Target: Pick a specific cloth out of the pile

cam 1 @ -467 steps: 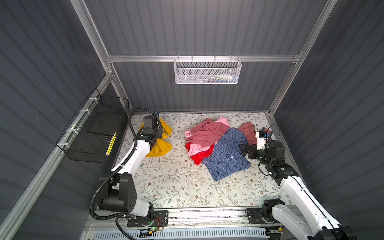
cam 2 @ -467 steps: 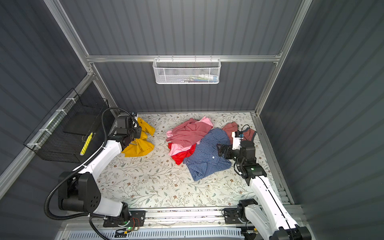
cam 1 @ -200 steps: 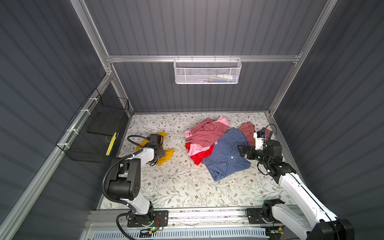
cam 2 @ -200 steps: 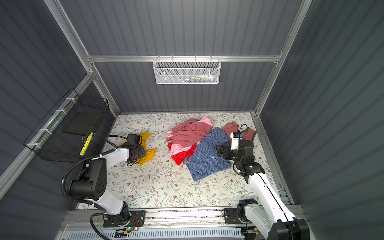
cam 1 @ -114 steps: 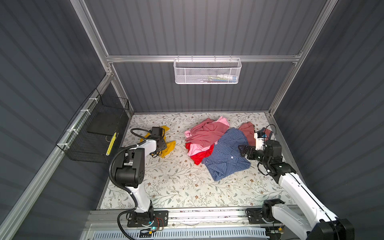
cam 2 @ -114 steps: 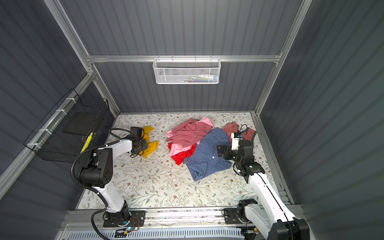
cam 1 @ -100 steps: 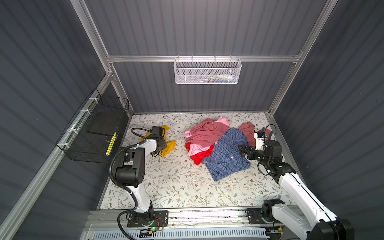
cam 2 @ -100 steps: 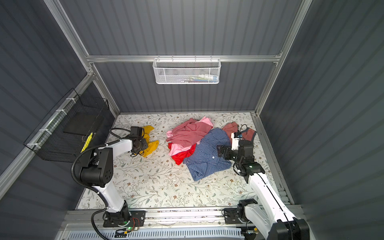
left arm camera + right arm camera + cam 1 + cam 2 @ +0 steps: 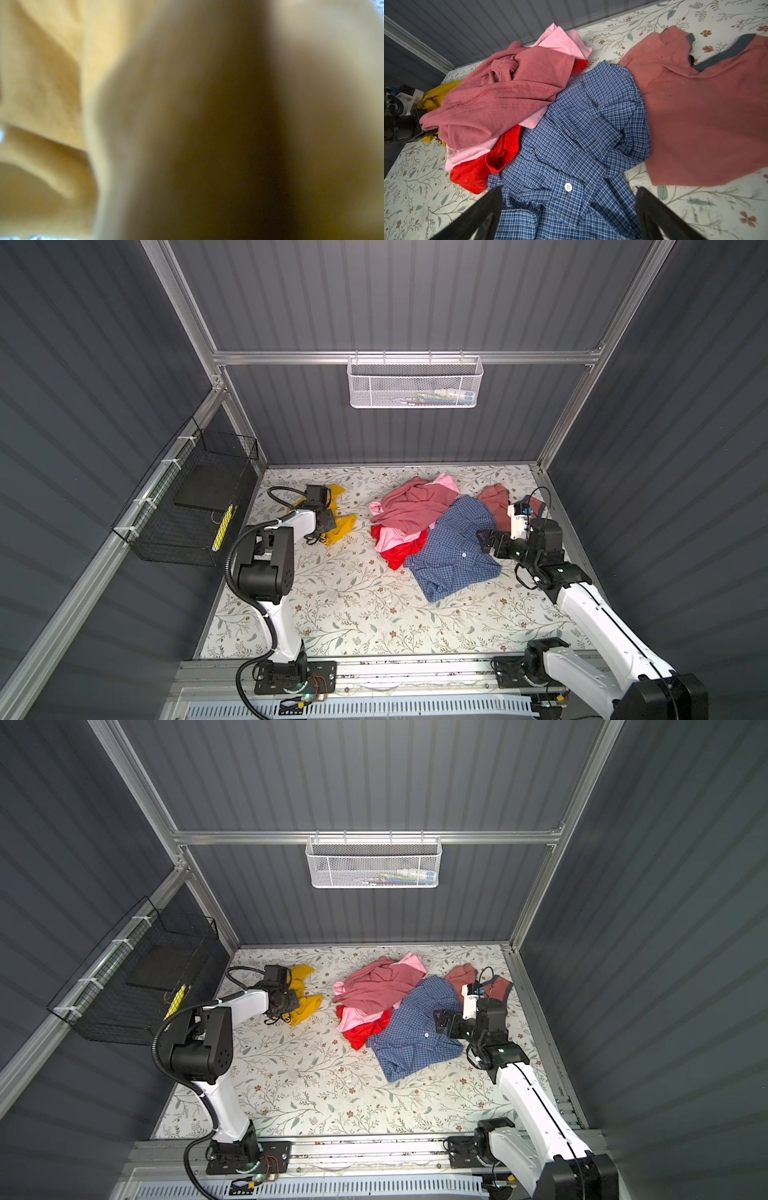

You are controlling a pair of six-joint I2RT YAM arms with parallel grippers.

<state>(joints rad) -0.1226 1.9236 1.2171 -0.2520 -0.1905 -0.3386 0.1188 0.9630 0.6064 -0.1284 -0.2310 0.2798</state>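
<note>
The mustard-yellow cloth (image 9: 341,526) (image 9: 305,1006) lies on the floral table at the far left, apart from the pile (image 9: 415,510). My left gripper (image 9: 326,519) lies low on top of it, shut on its folds. Blurred yellow fabric (image 9: 52,83) fills the left wrist view and hides the jaws. My right gripper (image 9: 484,540) (image 9: 569,190) stands open just above the right edge of the blue checked shirt (image 9: 581,128), holding nothing. The pile (image 9: 500,93) holds dusty rose, light pink and shiny red garments. A corner of the cloth (image 9: 437,95) shows behind it.
A salmon shirt with a grey collar (image 9: 492,497) lies at the far right behind my right wrist. A black wire basket (image 9: 187,506) hangs on the left wall. A white mesh basket (image 9: 415,383) hangs on the back wall. Bare floral table (image 9: 353,605) stretches along the front.
My left gripper brought the cloth down from the air onto the table, shifted towards the back and went from half open to shut. The right arm has stayed still.
</note>
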